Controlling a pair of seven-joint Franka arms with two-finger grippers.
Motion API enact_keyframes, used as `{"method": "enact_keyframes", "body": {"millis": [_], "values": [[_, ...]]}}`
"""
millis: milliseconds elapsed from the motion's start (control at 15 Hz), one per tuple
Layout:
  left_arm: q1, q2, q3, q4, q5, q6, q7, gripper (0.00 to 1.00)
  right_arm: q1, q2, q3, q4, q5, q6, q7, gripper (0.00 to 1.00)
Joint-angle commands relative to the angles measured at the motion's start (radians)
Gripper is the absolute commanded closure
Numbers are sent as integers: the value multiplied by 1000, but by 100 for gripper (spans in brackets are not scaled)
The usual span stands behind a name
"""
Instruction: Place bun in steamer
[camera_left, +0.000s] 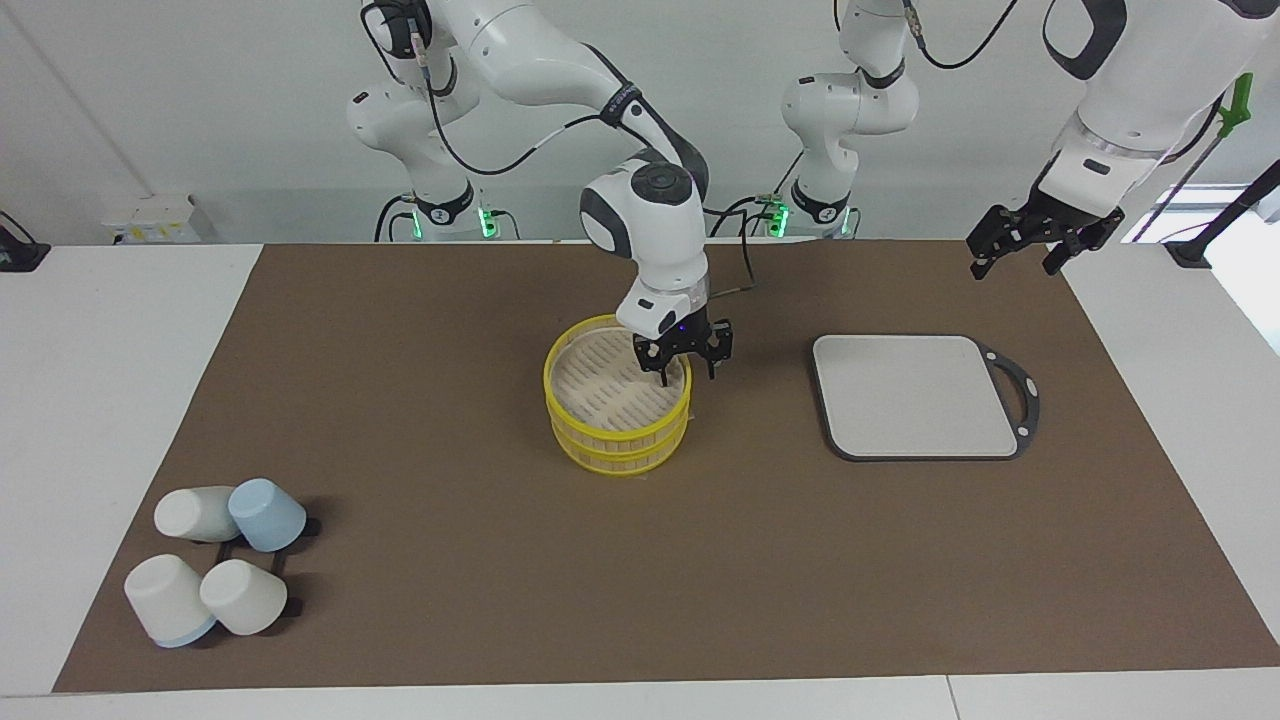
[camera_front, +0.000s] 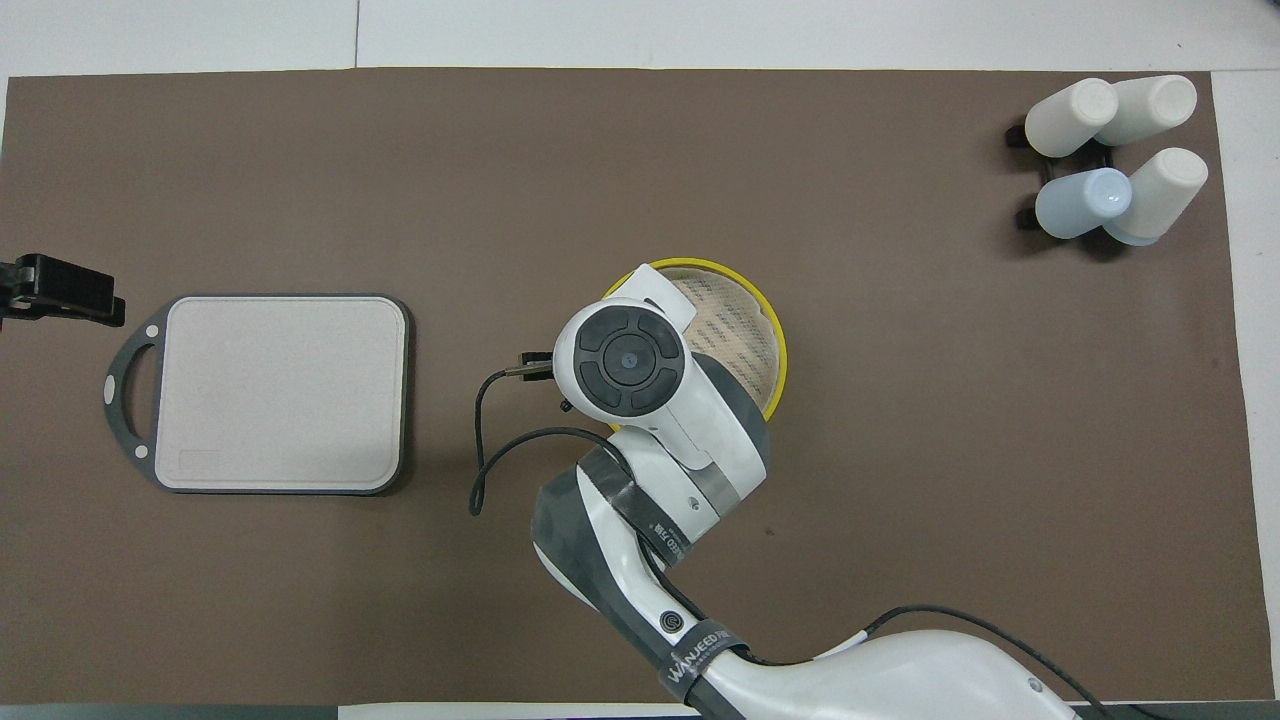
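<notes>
The steamer (camera_left: 605, 440) is a two-tier yellow-rimmed basket in the middle of the brown mat; it also shows in the overhead view (camera_front: 750, 320), partly covered by the right arm. My right gripper (camera_left: 688, 368) is down at the steamer's rim on the side toward the left arm's end, open, with one finger inside the basket and one outside it. In the overhead view the wrist hides this gripper. The bun is not visible in either view. My left gripper (camera_left: 1015, 255) waits open in the air over the mat's edge at the left arm's end (camera_front: 60, 290).
A flat grey dark-edged board (camera_left: 915, 395) lies beside the steamer toward the left arm's end (camera_front: 280, 390). Several white and blue cups (camera_left: 215, 560) on a black rack stand at the right arm's end, farther from the robots (camera_front: 1110, 150).
</notes>
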Motion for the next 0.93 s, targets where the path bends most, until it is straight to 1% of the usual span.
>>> {"method": "enact_keyframes", "body": {"millis": [0, 67, 200, 333, 400, 533, 667, 733, 867], "values": [[23, -40, -10, -42, 6, -3, 31, 0, -43, -15, -4, 112, -12, -214, -27, 0], [24, -42, -11, -44, 6, -4, 36, 0, -69, -32, -6, 129, -25, -295, -31, 0], [29, -48, -12, -55, 6, -3, 44, 0, -153, -115, -4, 122, -31, -442, -100, 0], [31, -50, -14, -55, -12, -4, 44, 0, -248, -181, -6, 122, -29, -580, -133, 0], [32, -50, -9, -56, -30, -3, 44, 0, -317, -225, -3, 113, -25, -642, -155, 0], [32, -50, -7, -58, -34, -3, 44, 0, -423, -305, -4, 94, -19, -743, -311, 0], [32, -60, -7, -81, -35, 8, 44, 0, -529, -378, -4, 36, -16, -753, -451, 0], [32, -63, -7, -88, -35, 10, 44, 0, -555, -408, -4, 2, -13, -747, -479, 0], [31, -71, -7, -102, -35, 13, 45, 0, -580, -431, -4, -39, -13, -738, -485, 0]]}}
